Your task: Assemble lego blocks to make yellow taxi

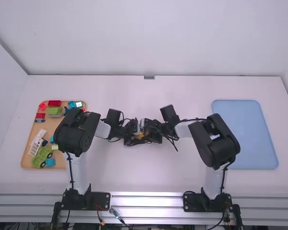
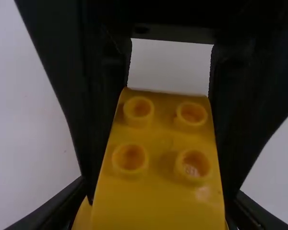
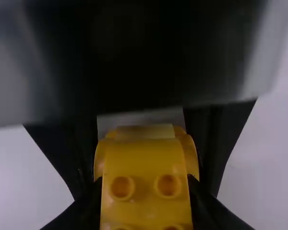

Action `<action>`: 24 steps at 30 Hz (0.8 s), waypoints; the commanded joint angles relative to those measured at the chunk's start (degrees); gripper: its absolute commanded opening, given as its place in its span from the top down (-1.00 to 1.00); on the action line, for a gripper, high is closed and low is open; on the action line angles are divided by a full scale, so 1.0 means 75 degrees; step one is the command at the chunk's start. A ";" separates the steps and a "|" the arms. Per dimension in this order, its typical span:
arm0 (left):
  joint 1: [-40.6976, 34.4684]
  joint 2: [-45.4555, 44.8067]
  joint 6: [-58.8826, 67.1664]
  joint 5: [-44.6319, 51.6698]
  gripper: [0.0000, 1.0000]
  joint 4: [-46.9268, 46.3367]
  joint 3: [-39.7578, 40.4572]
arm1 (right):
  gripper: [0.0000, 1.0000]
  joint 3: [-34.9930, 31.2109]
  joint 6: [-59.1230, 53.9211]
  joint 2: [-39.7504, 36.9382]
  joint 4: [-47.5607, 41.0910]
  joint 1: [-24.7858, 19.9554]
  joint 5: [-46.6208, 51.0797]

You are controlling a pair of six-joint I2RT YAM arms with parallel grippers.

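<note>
Near the table's middle, my left gripper (image 1: 132, 135) and my right gripper (image 1: 152, 132) face each other, with the yellow block piece (image 1: 142, 135) between them. In the left wrist view, a yellow block (image 2: 165, 163) with round studs sits between the fingers of my left gripper (image 2: 158, 206), which is shut on it; the other gripper's dark fingers flank it from beyond. The right wrist view has my right gripper (image 3: 146, 201) part open around yellow blocks (image 3: 144, 160), two studs facing the camera and rounded yellow parts behind. How the blocks join is partly hidden by fingers.
At the far left lies a wooden tray (image 1: 25, 160) holding red, green and blue blocks, a green wheeled vehicle (image 1: 42, 157) and a white ladder-like piece (image 1: 37, 142). A light blue tray (image 1: 247, 134) lies on the right of the white table (image 1: 149, 172).
</note>
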 commanded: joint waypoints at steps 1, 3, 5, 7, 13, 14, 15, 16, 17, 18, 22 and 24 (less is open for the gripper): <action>-0.0096 0.0157 -0.0163 0.0379 -0.03 -0.0050 0.0035 | 0.18 -0.0085 -0.0009 0.0227 -0.0154 -0.0111 0.0172; -0.0096 0.0157 -0.0160 0.0385 -0.02 -0.0050 0.0035 | 0.18 -0.0087 -0.0041 0.0184 -0.0149 -0.0248 -0.0152; -0.0061 0.0157 -0.0163 0.0376 -0.02 -0.0052 0.0035 | 0.19 -0.0093 -0.0117 0.0146 -0.0134 -0.0373 -0.0420; -0.0082 0.0157 -0.0163 0.0393 -0.02 -0.0055 0.0035 | 0.19 -0.0093 -0.0321 0.0140 -0.0157 -0.0452 -0.0618; -0.0085 0.0157 -0.0160 0.0373 -0.01 -0.0050 0.0029 | 0.16 -0.0090 -0.0527 0.0102 -0.0122 -0.0562 -0.1052; -0.0096 0.0157 -0.0163 0.0373 -0.01 -0.0052 0.0029 | 0.16 -0.0090 -0.0533 0.0085 -0.0128 -0.0562 -0.1043; -0.0096 0.0157 -0.0160 0.0373 -0.01 -0.0052 0.0029 | 0.16 -0.0093 -0.0527 0.0073 -0.0131 -0.0548 -0.1040; -0.0070 0.0157 -0.0166 0.0370 -0.01 -0.0052 0.0029 | 0.15 -0.0093 -0.0527 0.0052 -0.0137 -0.0545 -0.1052; -0.0064 0.0157 -0.0163 0.0370 -0.01 -0.0052 0.0029 | 0.16 -0.0093 -0.0527 0.0052 -0.0137 -0.0545 -0.1052; -0.0061 0.0157 -0.0163 0.0370 -0.01 -0.0052 0.0029 | 0.16 -0.0090 -0.0530 0.0044 -0.0140 -0.0554 -0.1046; -0.0073 0.0157 -0.0163 0.0373 -0.01 -0.0052 0.0029 | 0.14 -0.0093 -0.0527 -0.0052 -0.0169 -0.0568 -0.1064; -0.0067 0.0157 -0.0163 0.0367 -0.01 -0.0050 0.0029 | 0.07 -0.0093 -0.0565 -0.0163 -0.0201 -0.0644 -0.1259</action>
